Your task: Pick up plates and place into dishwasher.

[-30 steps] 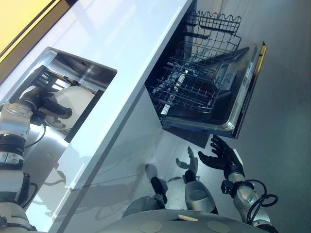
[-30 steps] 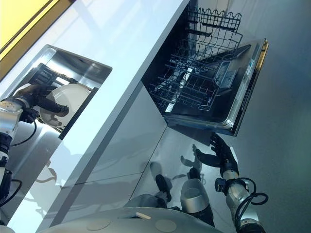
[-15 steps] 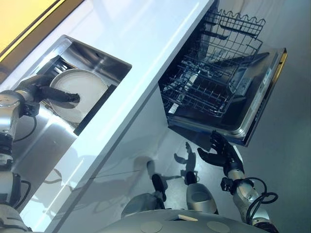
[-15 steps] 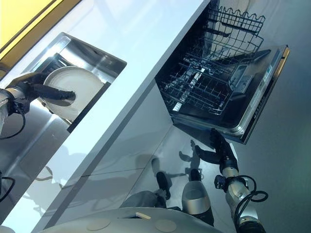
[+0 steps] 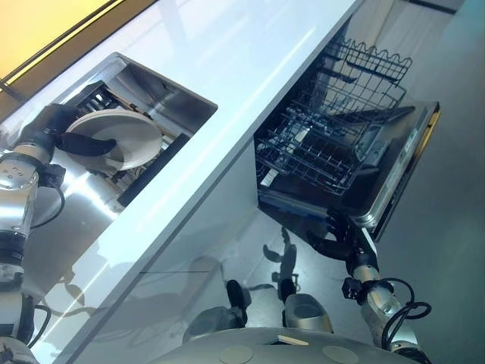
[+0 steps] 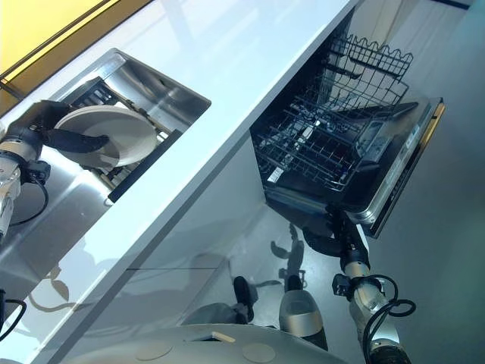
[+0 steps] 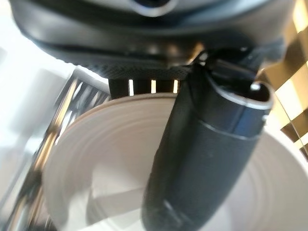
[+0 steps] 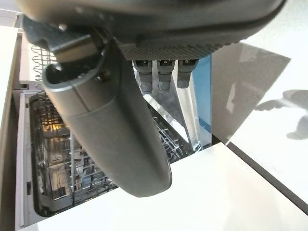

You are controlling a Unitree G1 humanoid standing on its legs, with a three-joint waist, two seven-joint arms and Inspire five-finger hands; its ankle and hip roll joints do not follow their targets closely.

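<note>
A white plate (image 5: pixel 129 136) hangs tilted over the steel sink (image 5: pixel 176 92), with my left hand (image 5: pixel 62 133) shut on its rim. In the left wrist view the thumb (image 7: pixel 207 163) lies across the plate's face (image 7: pixel 96 159). At the right, the dishwasher (image 5: pixel 394 178) stands with its door down and its lower rack (image 5: pixel 318 152) pulled out. My right hand (image 5: pixel 333 241) hangs open just below the door's front edge and holds nothing. Past its thumb (image 8: pixel 106 120), the right wrist view looks into the rack (image 8: pixel 72 168).
A dark dish rack (image 5: pixel 144 173) sits in the sink under the plate. The white countertop (image 5: pixel 250 68) runs between sink and dishwasher. The upper wire rack (image 5: pixel 364 64) is also pulled out. Grey floor (image 5: pixel 447 250) lies beyond the door.
My left hand has lifted the plate out of the sink's rack and tipped it steeper. The right hand has drawn closer under the door's edge. The camera has shifted.
</note>
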